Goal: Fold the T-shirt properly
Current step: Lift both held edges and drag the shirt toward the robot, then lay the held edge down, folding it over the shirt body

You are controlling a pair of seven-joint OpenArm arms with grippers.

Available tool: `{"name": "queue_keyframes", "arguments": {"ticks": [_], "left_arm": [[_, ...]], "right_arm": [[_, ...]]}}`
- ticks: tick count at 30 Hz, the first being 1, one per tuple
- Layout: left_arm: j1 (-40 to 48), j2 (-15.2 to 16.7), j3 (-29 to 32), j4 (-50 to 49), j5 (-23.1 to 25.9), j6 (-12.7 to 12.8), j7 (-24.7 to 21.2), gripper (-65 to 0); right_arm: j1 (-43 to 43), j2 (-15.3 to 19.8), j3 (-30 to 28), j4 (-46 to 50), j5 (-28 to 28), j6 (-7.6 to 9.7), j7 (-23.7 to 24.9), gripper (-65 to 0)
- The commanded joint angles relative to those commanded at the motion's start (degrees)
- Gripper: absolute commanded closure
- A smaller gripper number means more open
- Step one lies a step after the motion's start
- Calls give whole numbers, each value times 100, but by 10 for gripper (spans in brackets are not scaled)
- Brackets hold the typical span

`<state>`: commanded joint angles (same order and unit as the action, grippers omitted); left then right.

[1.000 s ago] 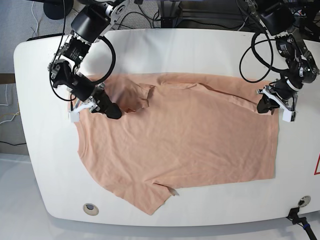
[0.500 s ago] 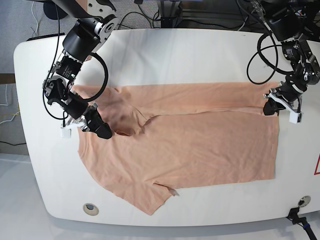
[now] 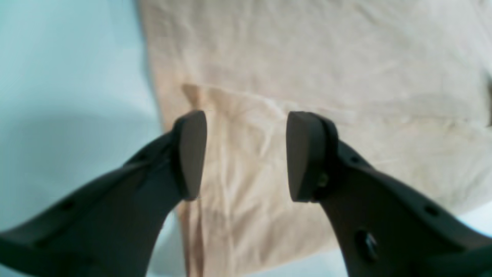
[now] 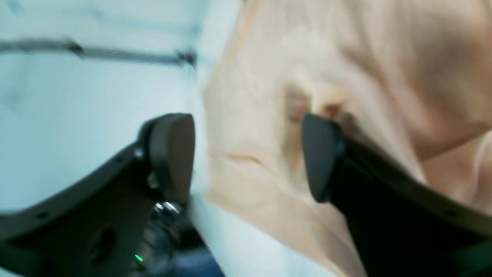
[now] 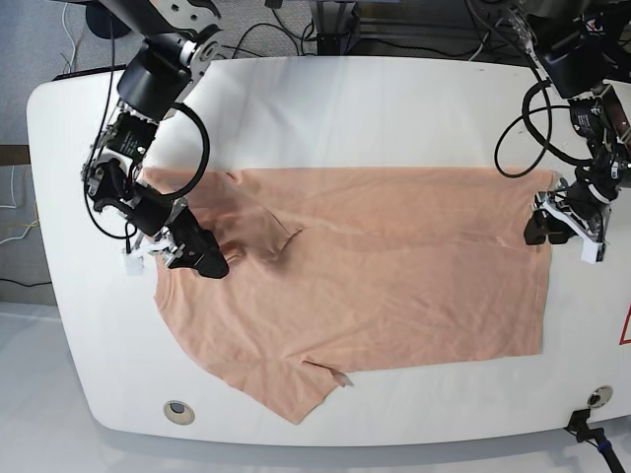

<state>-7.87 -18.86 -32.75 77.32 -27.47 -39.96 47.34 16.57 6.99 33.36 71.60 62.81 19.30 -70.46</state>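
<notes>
- The T-shirt [image 5: 365, 276] lies spread on the white tabletop [image 5: 325, 108], its far edge folded over toward the middle so a doubled band runs along the far side.
- One sleeve sticks out at the shirt's near edge, toward the tabletop's front rim; the shirt's hem end lies straight, close to the tabletop's side under the left arm.
- Bare tabletop stays wide beyond the shirt's far fold, and a narrower strip runs in front of the shirt's near edge.
- The left claw [image 5: 562, 225] sits at the shirt's hem-end far corner, just at the cloth edge. In the left wrist view the left claw [image 3: 246, 154] is spread apart, with the shirt [image 3: 307, 77] lying flat beneath and a folded edge crossing between the pads; nothing is pinched.
- The right claw [image 5: 182, 256] sits at the shirt's sleeve end, on the shoulder area. In the blurred right wrist view the right claw [image 4: 246, 154] is likewise released, one finger over bare tabletop, the other over the cloth [image 4: 346, 77], the shirt's edge between them.
- A round hole [image 5: 177, 409] shows in the tabletop in front of the shirt's sleeve.
- Cables [image 5: 296, 25] hang past the tabletop's far rim, over grey floor.
</notes>
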Motion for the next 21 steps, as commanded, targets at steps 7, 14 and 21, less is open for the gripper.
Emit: {"name": "queue_keyframes", "arguments": {"ticks": [7, 14, 21], "left_arm": [[703, -18, 0, 1248, 818, -4, -589, -310], [1433, 9, 35, 1837, 870, -4, -633, -309], [2048, -105, 633, 2048, 888, -4, -1433, -309]], "right_arm": [[-325, 624, -967, 1688, -18, -18, 9, -435], [-1090, 1222, -1125, 2611, -229, -18, 9, -435], [-1820, 1204, -1134, 3815, -2532, 26, 484, -435]]}}
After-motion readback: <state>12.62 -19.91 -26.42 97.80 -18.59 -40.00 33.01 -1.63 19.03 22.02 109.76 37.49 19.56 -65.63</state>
